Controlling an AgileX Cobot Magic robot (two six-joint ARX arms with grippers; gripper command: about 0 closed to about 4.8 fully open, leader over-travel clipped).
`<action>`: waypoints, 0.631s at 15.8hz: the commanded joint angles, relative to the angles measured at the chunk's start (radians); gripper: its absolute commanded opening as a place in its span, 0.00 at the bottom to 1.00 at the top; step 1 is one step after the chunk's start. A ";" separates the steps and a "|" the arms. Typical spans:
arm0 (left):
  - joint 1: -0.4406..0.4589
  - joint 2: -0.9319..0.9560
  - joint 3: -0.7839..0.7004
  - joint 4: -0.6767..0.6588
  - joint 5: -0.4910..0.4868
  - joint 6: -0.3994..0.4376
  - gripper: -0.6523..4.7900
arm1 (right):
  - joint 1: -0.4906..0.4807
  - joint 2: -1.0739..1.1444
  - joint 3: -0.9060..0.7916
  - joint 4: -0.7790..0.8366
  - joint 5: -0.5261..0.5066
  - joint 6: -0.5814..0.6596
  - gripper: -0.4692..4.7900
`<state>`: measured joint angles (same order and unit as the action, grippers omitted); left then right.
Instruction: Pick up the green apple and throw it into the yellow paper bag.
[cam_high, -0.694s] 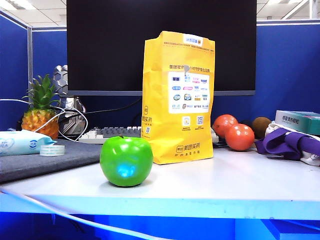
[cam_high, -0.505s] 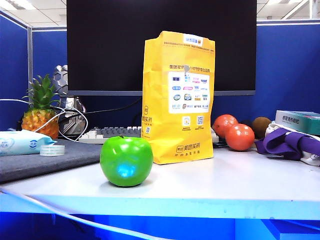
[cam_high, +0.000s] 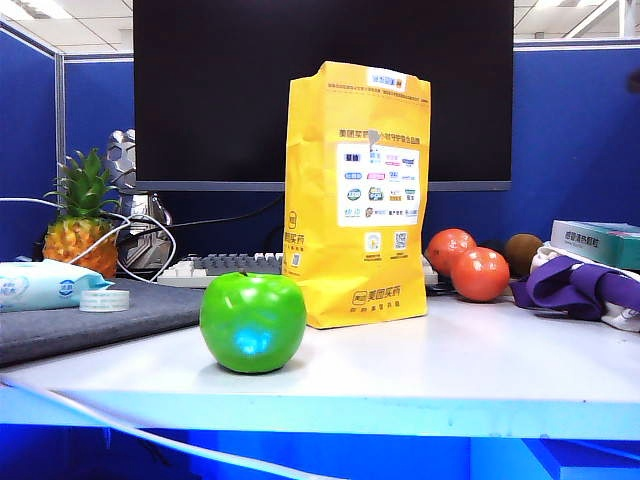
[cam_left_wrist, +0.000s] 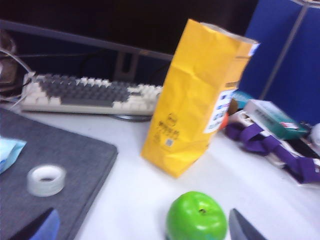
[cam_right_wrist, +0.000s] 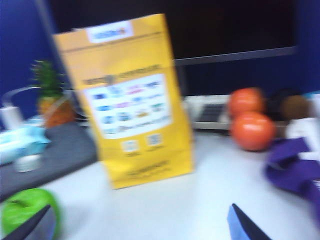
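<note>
A black monitor fills the back of the exterior view, above the white table on which everything stands. The yellow paper bag stands upright near the middle of the table, its printed white panel facing the camera and a grey-and-white keyboard behind it. A grey mat covers the table's left part and carries a roll of clear tape and a pack of wipes, with a pineapple behind them. Purple cloth lies at the right edge, beside two red-orange fruits. The green apple sits stem up on the bare table, just in front of the bag's left corner and apart from it. The left hand is held back from the apple with its fingers spread wide, gripping nothing. The right hand also stands wide open and empty, the apple well away from its fingertips.
</note>
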<state>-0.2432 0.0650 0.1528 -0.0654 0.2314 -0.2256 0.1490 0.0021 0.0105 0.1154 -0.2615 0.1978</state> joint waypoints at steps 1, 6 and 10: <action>0.001 0.119 0.047 0.000 0.027 -0.002 0.98 | 0.093 0.000 -0.005 0.056 0.062 0.019 1.00; 0.001 0.560 0.314 -0.016 0.193 0.210 0.98 | 0.227 0.000 0.034 0.073 0.200 0.012 1.00; -0.013 0.863 0.519 -0.091 0.298 0.309 1.00 | 0.229 0.053 0.103 -0.054 0.131 0.045 1.00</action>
<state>-0.2485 0.9012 0.6468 -0.1345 0.5007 0.0513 0.3775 0.0311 0.0868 0.0746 -0.1001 0.2375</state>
